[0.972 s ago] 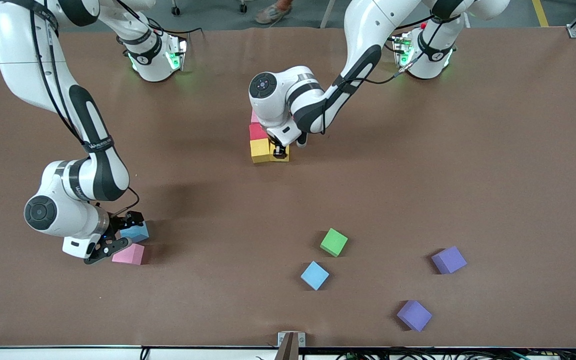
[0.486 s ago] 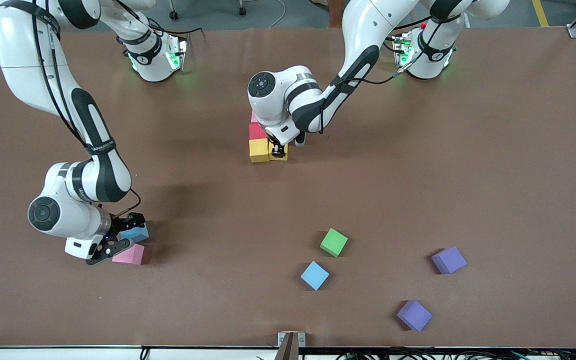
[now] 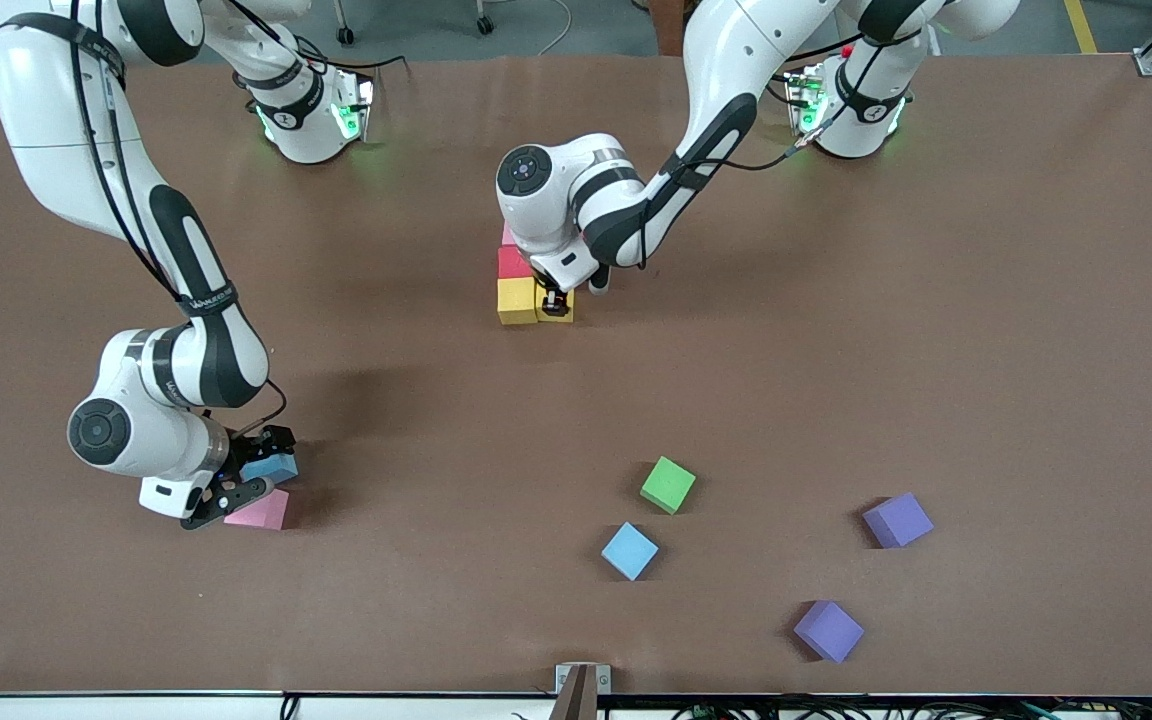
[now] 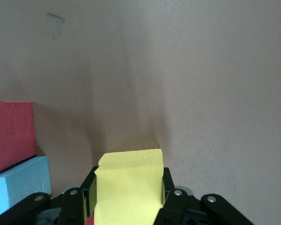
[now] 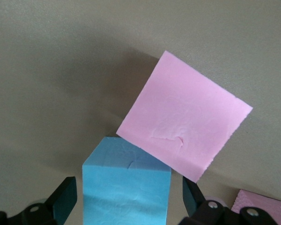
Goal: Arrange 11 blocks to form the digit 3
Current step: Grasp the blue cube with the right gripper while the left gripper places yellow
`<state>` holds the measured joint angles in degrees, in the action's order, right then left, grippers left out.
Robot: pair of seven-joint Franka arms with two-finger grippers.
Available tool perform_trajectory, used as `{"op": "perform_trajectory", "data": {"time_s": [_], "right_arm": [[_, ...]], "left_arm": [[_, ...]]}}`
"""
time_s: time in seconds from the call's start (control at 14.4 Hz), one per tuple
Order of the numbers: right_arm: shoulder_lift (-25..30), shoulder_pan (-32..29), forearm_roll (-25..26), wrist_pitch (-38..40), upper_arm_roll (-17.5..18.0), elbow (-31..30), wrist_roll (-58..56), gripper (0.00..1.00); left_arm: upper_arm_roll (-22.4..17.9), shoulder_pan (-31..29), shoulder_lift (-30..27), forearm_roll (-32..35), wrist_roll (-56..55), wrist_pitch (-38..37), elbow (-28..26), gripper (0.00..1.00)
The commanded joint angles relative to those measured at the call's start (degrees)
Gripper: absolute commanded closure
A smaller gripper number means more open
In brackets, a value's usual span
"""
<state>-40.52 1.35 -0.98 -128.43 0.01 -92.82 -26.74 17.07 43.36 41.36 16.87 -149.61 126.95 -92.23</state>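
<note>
Nearest the front camera, four loose cubes lie toward the left arm's end of the desk (image 3: 1036, 300): a purple cube (image 3: 828, 631) closest, then a light blue cube (image 3: 629, 551), a second purple cube (image 3: 897, 520) and a green cube (image 3: 668, 485). None is touched.

Toward the right arm's end, the right gripper (image 3: 248, 479) is low at the desk with its fingers spread wide around another light blue cube (image 5: 126, 187). In the right wrist view the fingers flank the cube with a gap showing on each side, so it is straddled, not yet gripped. A pink cube (image 3: 258, 510) lies against that blue cube's corner, nearer the camera. The right arm folds down steeply, wrist bent low. The next move here seems to be closing on the blue cube without dragging the pink one along.

Farther up, mid-desk, the partly built digit 3 shows a yellow cube (image 3: 517, 300), a red cube (image 3: 514, 262) and a sliver of pink. The left gripper (image 3: 555, 302) has its fingers clamped on a second yellow cube (image 4: 127, 187), held beside the first at the desk. This looks like a placing step; release should follow once the two yellows sit flush. The left arm reaches in with its wrist turned down over the figure.
</note>
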Motion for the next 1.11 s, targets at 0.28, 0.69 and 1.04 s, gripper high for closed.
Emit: {"op": "perform_trajectory", "data": {"time_s": [0.28, 0.69, 1.04], "right_arm": [[-0.6, -0.8, 0.1, -1.1, 0.5, 0.0, -1.0, 0.28], [-0.6, -0.4, -0.9, -1.3, 0.6, 0.1, 0.5, 0.56], [1.0, 2.2, -1.0, 1.0, 0.8, 0.1, 11.8, 0.56]], "left_arm": [[-0.1, 0.3, 1.1, 0.8, -0.5, 0.6, 1.1, 0.77], [-0.1, 0.3, 1.1, 0.8, -0.5, 0.5, 1.2, 0.01], [-0.1, 0.3, -1.1, 0.8, -0.5, -3.5, 3.2, 0.0]]}}
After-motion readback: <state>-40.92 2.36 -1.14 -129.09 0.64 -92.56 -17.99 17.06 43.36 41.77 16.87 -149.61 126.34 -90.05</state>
